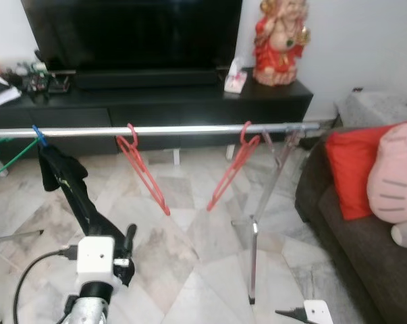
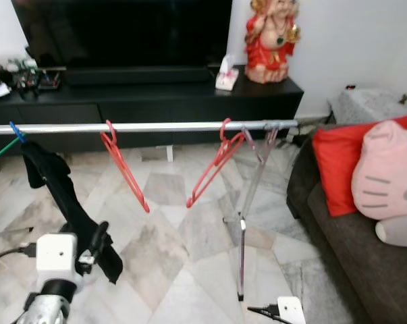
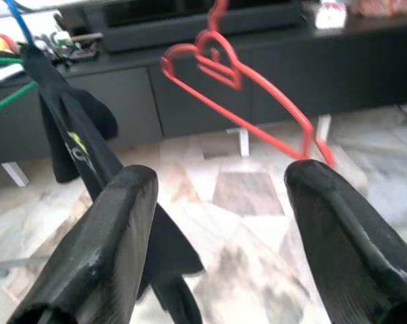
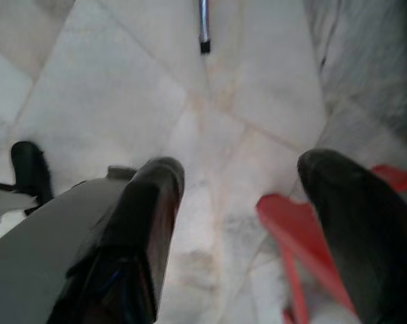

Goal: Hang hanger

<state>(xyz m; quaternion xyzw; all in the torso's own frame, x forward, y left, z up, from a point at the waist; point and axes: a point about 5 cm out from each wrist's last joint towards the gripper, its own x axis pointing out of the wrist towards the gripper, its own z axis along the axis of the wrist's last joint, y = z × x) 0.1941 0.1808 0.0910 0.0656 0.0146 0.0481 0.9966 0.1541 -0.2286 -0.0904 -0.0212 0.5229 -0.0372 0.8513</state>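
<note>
- Left eye view: a rail (image 1: 190, 129) runs across the room with two red hangers on it – one (image 1: 144, 170) near the middle, another (image 1: 229, 169) near the stand (image 1: 255, 229). A blue hanger (image 1: 38, 136) near the rail's left end carries a dark garment (image 1: 71, 185). The left gripper (image 1: 125, 251) is raised in front of that garment.
- Right eye view: the same scene – both red hangers hook over the rail and hang tilted. A sofa (image 2: 365, 256) with a red cushion (image 2: 335, 169) stands to the right.
- Left wrist view: the jaws are spread wide with nothing between them; the garment and one red hanger lie beyond the fingers (image 3: 102, 250).
- Right wrist view: the right gripper (image 4: 240, 223) points at the floor (image 4: 122, 88), jaws parted and empty; something red (image 4: 297, 243) lies just beyond them, perhaps another hanger.
- Judgement: two hangers are hung; if that red thing is a hanger, it is left to pick up.
</note>
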